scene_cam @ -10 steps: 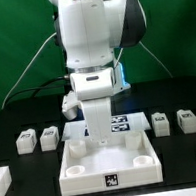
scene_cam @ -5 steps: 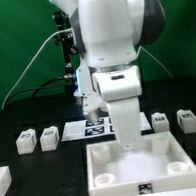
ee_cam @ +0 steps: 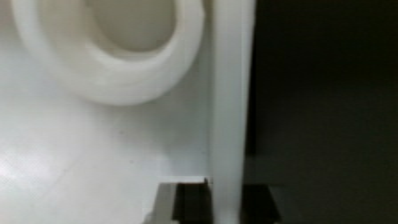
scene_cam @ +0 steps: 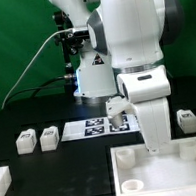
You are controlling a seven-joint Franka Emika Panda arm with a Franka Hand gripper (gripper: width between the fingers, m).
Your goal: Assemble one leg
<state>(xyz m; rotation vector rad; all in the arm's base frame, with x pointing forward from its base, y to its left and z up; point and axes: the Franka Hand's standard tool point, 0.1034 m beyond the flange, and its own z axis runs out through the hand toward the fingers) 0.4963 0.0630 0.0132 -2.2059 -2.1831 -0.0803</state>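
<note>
On the black surface (scene_cam: 75,162) before the green backdrop (scene_cam: 8,48), your end effector (ee_cam: 222,205) pinches the rim of the white panel (scene_cam: 187,169), while tagged legs (scene_cam: 27,142) (scene_cam: 49,139) (scene_cam: 187,121) lie apart, flanking the marker board (scene_cam: 98,126) with its square black-and-white tags.

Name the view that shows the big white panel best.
The exterior view: the panel shows its raised rims and most of its outline, though cropped at the bottom. The wrist view gives only a blurred close-up of one round socket and a rim.
</note>
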